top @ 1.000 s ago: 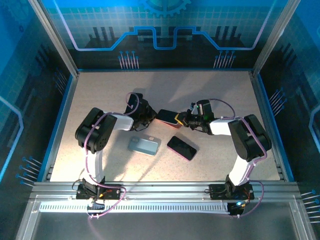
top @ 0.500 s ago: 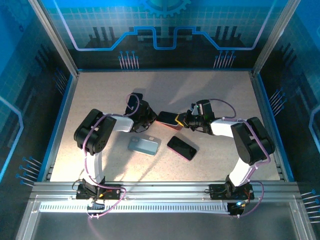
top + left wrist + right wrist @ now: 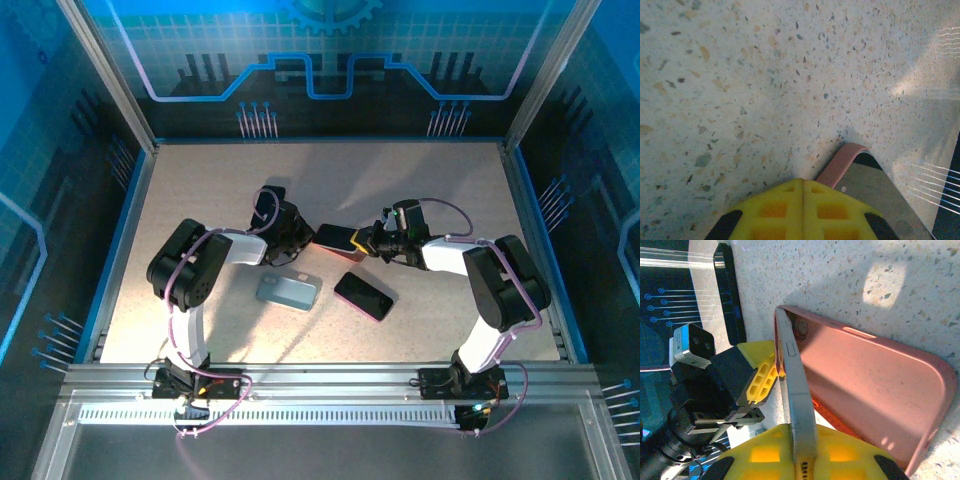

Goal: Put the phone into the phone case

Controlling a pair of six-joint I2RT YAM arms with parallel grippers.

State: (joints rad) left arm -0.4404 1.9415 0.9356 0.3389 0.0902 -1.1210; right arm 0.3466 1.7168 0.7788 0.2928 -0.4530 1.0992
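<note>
Black-and-white arms (image 3: 200, 265), purple cables (image 3: 183, 335), yellow grid-ribbed finger pads (image 3: 785, 210).

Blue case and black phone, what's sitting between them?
Nothing: in the top view, bare table lies between the blue case and the black phone.

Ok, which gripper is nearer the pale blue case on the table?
Left. The left gripper sits just beyond the pale blue case, at the pink case's left end; the right gripper is farther off to the right, at the pink case's other end.
</note>
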